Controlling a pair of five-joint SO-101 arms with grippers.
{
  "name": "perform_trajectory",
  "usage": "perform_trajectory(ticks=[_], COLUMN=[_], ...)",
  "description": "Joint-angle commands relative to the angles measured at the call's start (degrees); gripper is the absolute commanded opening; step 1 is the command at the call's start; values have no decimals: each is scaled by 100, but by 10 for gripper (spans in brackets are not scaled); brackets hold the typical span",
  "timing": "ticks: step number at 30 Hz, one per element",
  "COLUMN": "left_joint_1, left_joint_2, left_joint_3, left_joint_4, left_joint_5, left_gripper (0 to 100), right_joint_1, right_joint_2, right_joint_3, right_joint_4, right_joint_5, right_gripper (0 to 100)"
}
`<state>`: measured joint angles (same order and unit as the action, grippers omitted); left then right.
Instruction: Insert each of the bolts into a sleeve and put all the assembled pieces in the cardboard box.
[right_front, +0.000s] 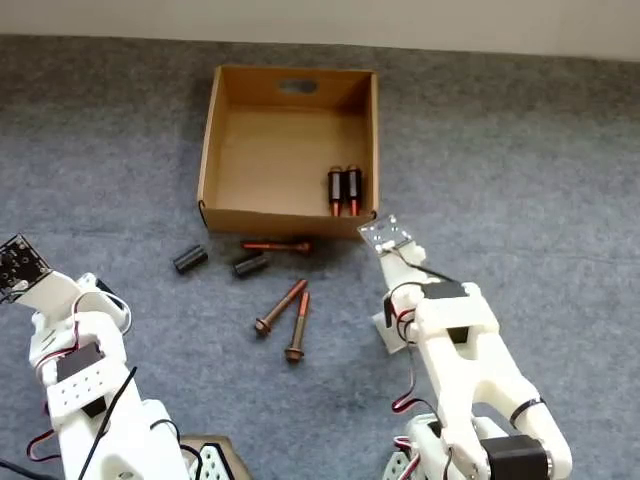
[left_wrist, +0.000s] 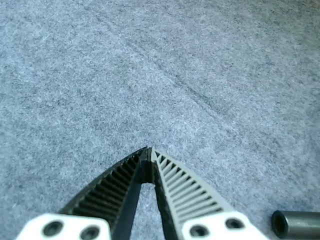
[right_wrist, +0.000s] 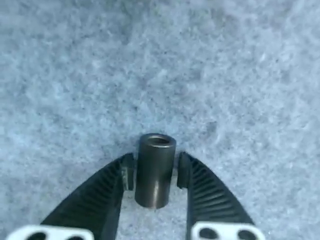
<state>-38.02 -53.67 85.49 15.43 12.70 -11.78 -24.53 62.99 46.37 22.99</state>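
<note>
- Three bolts lie loose on the carpet (right_front: 520, 150). The top bolt (right_front: 275, 245) lies crosswise just in front of the cardboard box (right_front: 210, 150). The slanted bolt (right_front: 280, 307) and the steep bolt (right_front: 297, 328) lie nearer the arms, heads toward the arms and shank tips close together.
- Two assembled pieces (right_front: 344, 190) sit side by side in the box, against its front wall near the right corner.
- Right gripper (right_wrist: 155, 159): the fingers are part-open around a sleeve (right_wrist: 156, 172), one on each flank. The sleeve's long axis runs along the fingers, with the open bore at the far end, past the tips. In the high view this gripper's fingers are well in front of the box's front right corner.
- Left gripper (left_wrist: 149, 150): the fingers are fully together, tips touching, with nothing between them. It is over bare carpet at the far left.
- The left sleeve (right_front: 190, 259) and the middle sleeve (right_front: 251, 265) lie loose between the left arm and the box front.
- Judgement: all three bolts lie to the left of the right gripper, between the arms. The right gripper is nearer but open around a sleeve it does not yet hold, so the bolt should come from the left arm, which must open first.
- The bolt's shank must line up with the sleeve's long axis and meet its open end. The slanted bolt looks the easiest reach.
</note>
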Motion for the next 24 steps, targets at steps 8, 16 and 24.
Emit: perform_trajectory(ticks=[8,16,24], left_joint_1=[92,92,356], left_joint_2=[-31,-31,-13], left_joint_3=[-295,-295,-391], left_joint_4=[-97,-88,105], left_joint_5=[9,9,-545], left_gripper=[9,10,10], right_joint_1=[92,119,92], right_joint_2=[-31,-40,-1314], right_joint_3=[-136,-127,-382], right_joint_4=[426,426,681], right_joint_5=[-35,448,-79], right_gripper=[156,4,6])
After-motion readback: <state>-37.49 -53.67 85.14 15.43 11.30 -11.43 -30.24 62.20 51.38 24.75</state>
